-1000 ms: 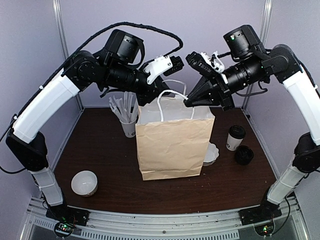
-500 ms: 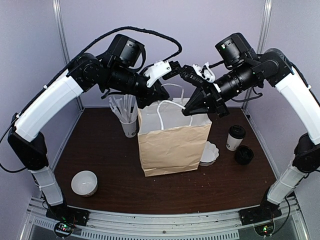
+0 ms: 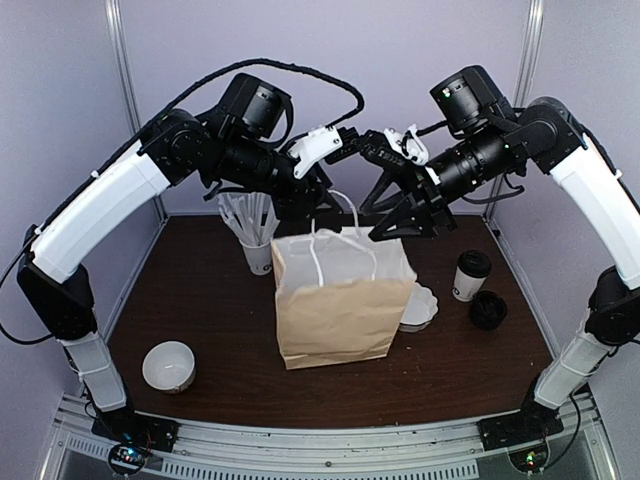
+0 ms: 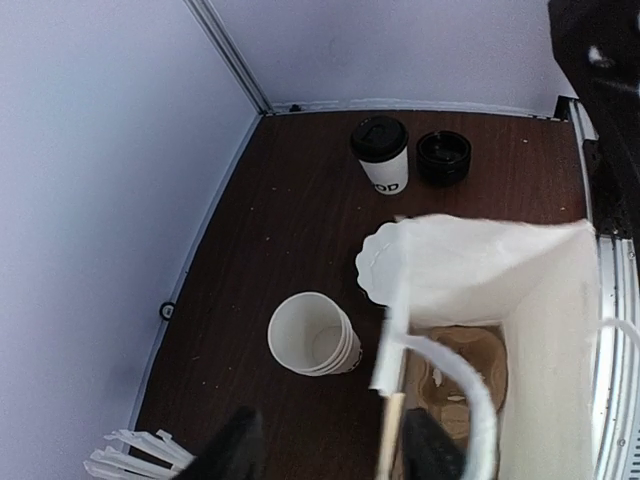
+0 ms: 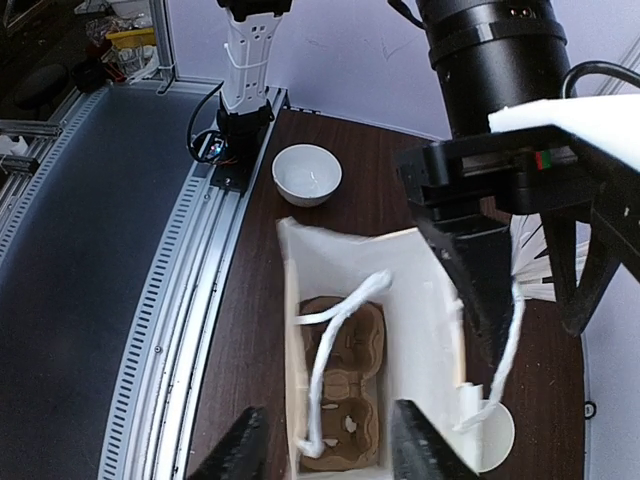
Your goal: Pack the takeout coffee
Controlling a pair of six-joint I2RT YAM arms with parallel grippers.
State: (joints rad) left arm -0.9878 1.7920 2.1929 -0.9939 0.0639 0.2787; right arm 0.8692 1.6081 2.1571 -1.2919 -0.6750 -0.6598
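The takeout coffee, a white paper cup with dark lettering and a black domed plastic lid, stands upright on the dark brown wooden table towards its right side, outside the bag and clear of both arms. Just beside it, nearer the front, sits a low stack of loose black plastic lids. To its left, a white scalloped paper piece rests against the right side of the brown kraft paper bag with white cord handles.

The bag stands open in the middle of the table, and a brown moulded pulp cup carrier lies flat on its bottom.

The left gripper hangs over the bag's mouth with its fingers moderately spread. One bag edge and the root of a handle sit between them, and nothing is pinched. The right gripper hovers over the opposite side, fingers likewise apart. A handle loop hangs loose in the gap.

Behind the bag is a stack of lidless white paper cups. To the bag's left a white cup full of white sticks stands upright. A white round bowl sits near the front left corner.
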